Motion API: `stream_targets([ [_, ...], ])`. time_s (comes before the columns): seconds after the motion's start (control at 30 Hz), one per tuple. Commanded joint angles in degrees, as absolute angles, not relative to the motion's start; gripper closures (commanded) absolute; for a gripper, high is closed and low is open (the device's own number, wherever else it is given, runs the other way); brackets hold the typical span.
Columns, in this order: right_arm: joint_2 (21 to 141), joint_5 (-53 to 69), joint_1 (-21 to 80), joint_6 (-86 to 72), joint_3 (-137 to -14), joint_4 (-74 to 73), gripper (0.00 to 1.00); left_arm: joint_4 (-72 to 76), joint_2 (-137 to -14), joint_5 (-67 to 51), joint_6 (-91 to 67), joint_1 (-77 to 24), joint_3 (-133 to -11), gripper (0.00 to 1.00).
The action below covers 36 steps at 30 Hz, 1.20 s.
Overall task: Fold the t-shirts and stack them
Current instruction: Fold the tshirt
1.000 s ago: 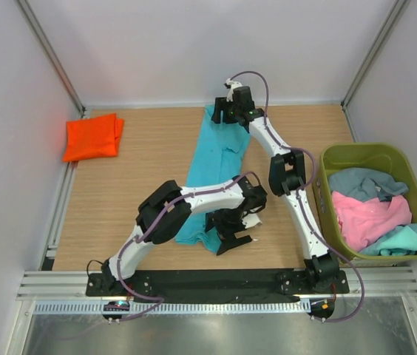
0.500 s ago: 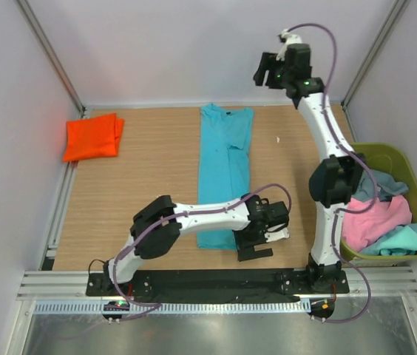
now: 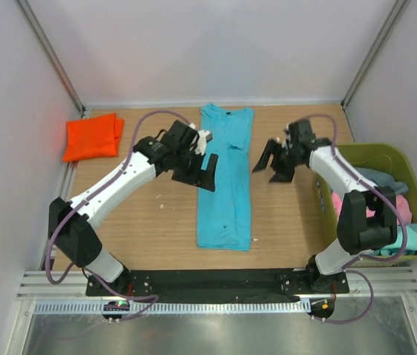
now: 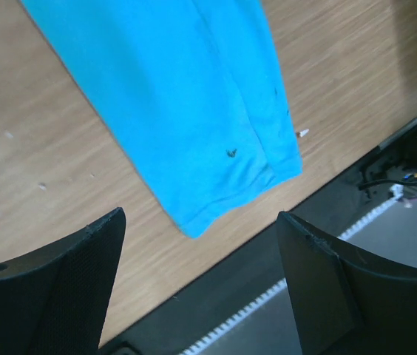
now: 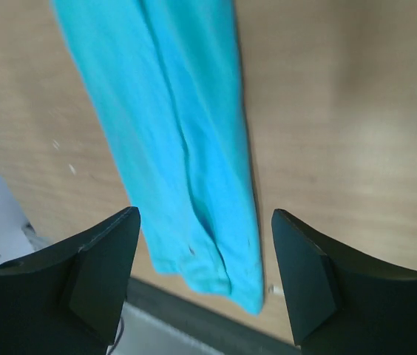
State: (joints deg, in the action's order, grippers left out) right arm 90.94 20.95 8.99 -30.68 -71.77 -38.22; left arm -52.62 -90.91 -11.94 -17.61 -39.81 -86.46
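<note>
Standing here, I can't read any words, brand names, numbers or signs on anything. The closest thing is a tiny dark mark [image 4: 231, 153] on the turquoise t-shirt [image 3: 225, 177], near its lower hem, and it is too small to tell whether it is a logo or just a speck.

There are five t-shirts. One turquoise t-shirt [image 3: 225, 185] is at the centre of the counter [image 3: 149, 214] and one orange t-shirt [image 3: 92, 137] at the upper left. Three are in the one olive-green bin [image 3: 356, 151] at the right: a grey-blue t-shirt [image 3: 390, 185], a pink t-shirt [image 3: 402, 211] and a teal t-shirt [image 3: 415, 240]. There are two pincers, the left pincer [image 3: 202, 172] and the right pincer [image 3: 270, 166].
</note>
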Motion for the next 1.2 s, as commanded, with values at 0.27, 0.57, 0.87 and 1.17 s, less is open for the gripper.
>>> stream_targets([
  [0.27,76.6,33.9,20.9,-45.2,-41.8,-38.3,0.28,-38.0,-89.0,-30.6,-43.8,-31.3,-55.7,0.26],
  [0.57,80.9,36.1,23.0,-48.4,-32.6,-33.7,0.33,-25.6,-92.9,-33.7,-52.6,-30.6,-45.7,0.32],
  [0.87,84.9,36.9,24.3,-50.2,-33.5,-28.4,0.39,-23.0,-96.6,-34.5,-55.1,-31.3,-44.5,0.37],
  [1.17,84.7,35.7,24.3,-51.3,-33.7,-24.9,0.46,-23.3,-94.3,-34.5,-55.6,-31.3,-40.6,0.46],
])
